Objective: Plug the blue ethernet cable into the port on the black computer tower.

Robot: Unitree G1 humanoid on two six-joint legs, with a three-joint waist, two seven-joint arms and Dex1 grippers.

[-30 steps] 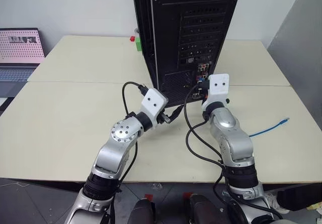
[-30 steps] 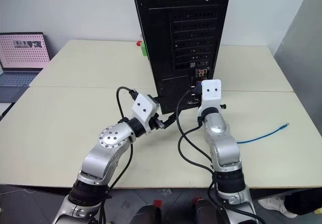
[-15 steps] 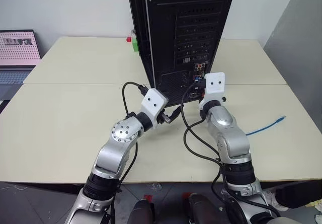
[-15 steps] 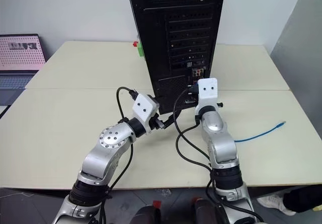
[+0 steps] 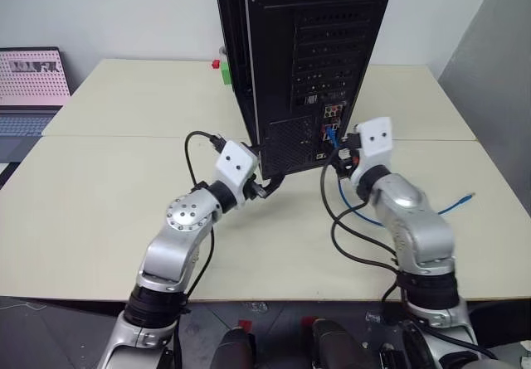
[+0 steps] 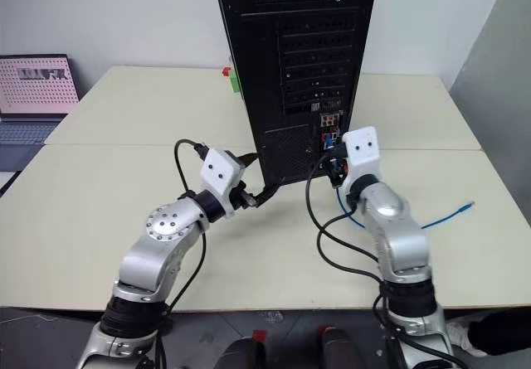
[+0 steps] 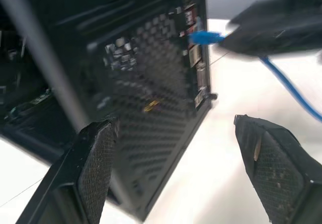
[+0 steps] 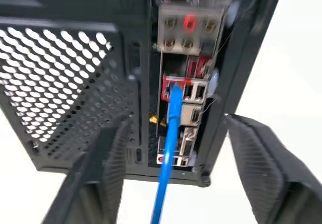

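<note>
The blue ethernet cable [image 8: 170,148] is seated in the port [image 8: 173,89] on the connector strip low on the black computer tower [image 5: 332,46], which stands at the middle of the table [image 5: 99,195]. The cord sags, then trails toward the table's right edge. The right gripper [image 8: 171,183] is released, fingers spread either side of the cord. The left gripper [image 7: 186,168] gapes empty beside the tower's lower vent. Bare tabletop surrounds both arms.

Bright even light, blurred wrist views
</note>
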